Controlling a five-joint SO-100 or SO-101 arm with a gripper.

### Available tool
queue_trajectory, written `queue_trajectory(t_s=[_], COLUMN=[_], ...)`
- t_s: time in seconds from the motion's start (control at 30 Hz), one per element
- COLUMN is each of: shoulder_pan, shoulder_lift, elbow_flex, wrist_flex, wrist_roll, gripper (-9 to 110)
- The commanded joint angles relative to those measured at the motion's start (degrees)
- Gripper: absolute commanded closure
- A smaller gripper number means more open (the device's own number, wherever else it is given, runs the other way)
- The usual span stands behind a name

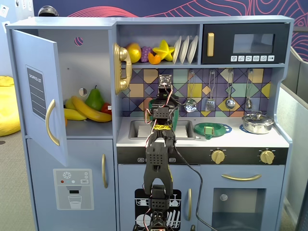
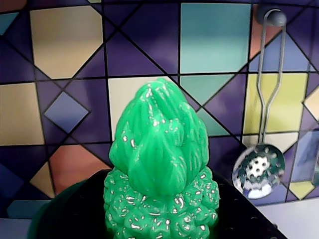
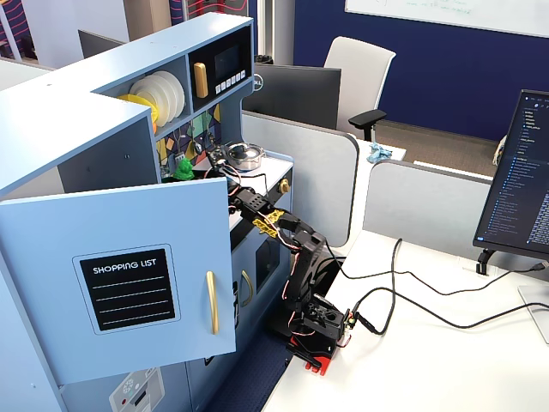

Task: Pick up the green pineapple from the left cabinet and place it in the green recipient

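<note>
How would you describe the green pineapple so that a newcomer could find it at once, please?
Start at the toy kitchen's mosaic backsplash behind the sink. In front of it, in the wrist view, stands the green pineapple, over a dark green rim. It is bright green, bumpy below and leafy above, unlike the smooth pear in the open cabinet.

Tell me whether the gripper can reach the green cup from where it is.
Probably yes. The gripper, shut on the green pineapple, hangs just above the green cup, whose dark rim shows beneath it, and nothing shows between them in the wrist view.
</note>
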Motion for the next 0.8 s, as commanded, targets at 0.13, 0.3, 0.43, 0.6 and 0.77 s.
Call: queue_trajectory(t_s=[0.13,0.3,0.43,0.6,0.77], shoulder_pan=[-2.72,-2.72,-2.72,-2.55,-2.72], shoulder_lift=[-4.22,-3.16,-1.85,-1.23,2.29], elbow_flex=[-9.93,-8.61,-7.56,-7.56,-6.24], wrist_flex=[-2.29,-0.53,-0.97,-0.88,-0.88], wrist_roll=[-2.29,1.41,3.52,2.55,2.64], gripper=[101,71,58,59,61])
